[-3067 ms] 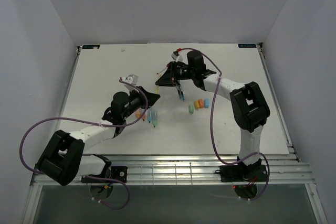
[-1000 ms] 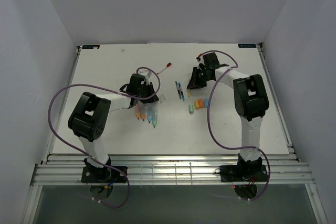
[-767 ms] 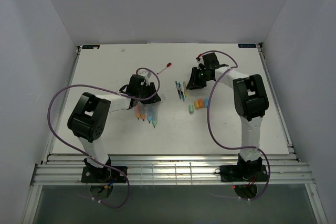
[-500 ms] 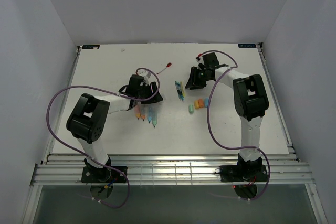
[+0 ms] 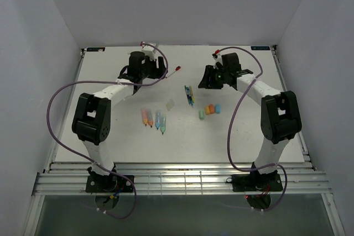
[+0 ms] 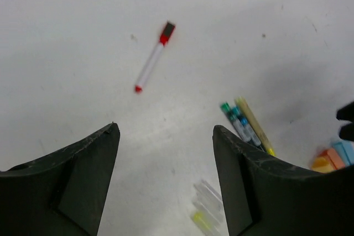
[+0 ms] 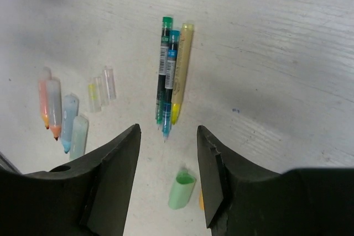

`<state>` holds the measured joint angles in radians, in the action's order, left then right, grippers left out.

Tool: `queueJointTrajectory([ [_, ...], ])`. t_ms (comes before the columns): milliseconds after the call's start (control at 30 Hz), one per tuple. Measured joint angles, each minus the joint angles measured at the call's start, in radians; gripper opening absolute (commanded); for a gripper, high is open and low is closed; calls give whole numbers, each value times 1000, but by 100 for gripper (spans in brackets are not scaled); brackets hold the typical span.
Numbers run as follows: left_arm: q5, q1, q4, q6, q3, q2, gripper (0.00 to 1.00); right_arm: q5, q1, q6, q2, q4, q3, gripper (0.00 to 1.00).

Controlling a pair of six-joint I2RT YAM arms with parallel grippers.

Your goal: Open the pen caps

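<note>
both tools are now off the surface and no longer down among the pens: the left tool [image 6: 166, 130] hangs spread and empty at the far left above the red pen [image 6: 152, 59], with a clear yellow-tipped piece [image 5: 170, 104] newly lying beside the thick barrels [image 5: 154, 119], and the right tool [image 7: 168, 131], also spread and empty, hangs over the thin pens [image 7: 171, 75], now three with a yellow one. the pen caps [image 5: 208, 110], green, orange and blue, lie loose just near-right of those. the red pen seems the only one left capped, so it is likely next.
</note>
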<state>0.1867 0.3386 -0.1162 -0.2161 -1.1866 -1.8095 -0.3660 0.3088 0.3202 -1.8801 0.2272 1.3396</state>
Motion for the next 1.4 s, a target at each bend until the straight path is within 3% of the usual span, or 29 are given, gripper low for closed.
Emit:
queueJointTrajectory([
  [167, 44, -30, -59, 172, -160, -131, 80, -1, 0, -18, 114, -36, -77, 52],
  [367, 137, -35, -72, 304, -275, -332, 80, -2, -4, -30, 137, -52, -136, 52],
  [833, 243, -35, -92, 388, -380, -497, 79, -7, -35, -36, 215, -134, -222, 52],
  [1233, 229, -34, -55, 393, -425, -536, 61, -10, -40, -35, 219, -156, -242, 52],
  [1400, 235, -35, 57, 388, -583, -613, 41, -10, -43, -35, 229, -156, -243, 52],
])
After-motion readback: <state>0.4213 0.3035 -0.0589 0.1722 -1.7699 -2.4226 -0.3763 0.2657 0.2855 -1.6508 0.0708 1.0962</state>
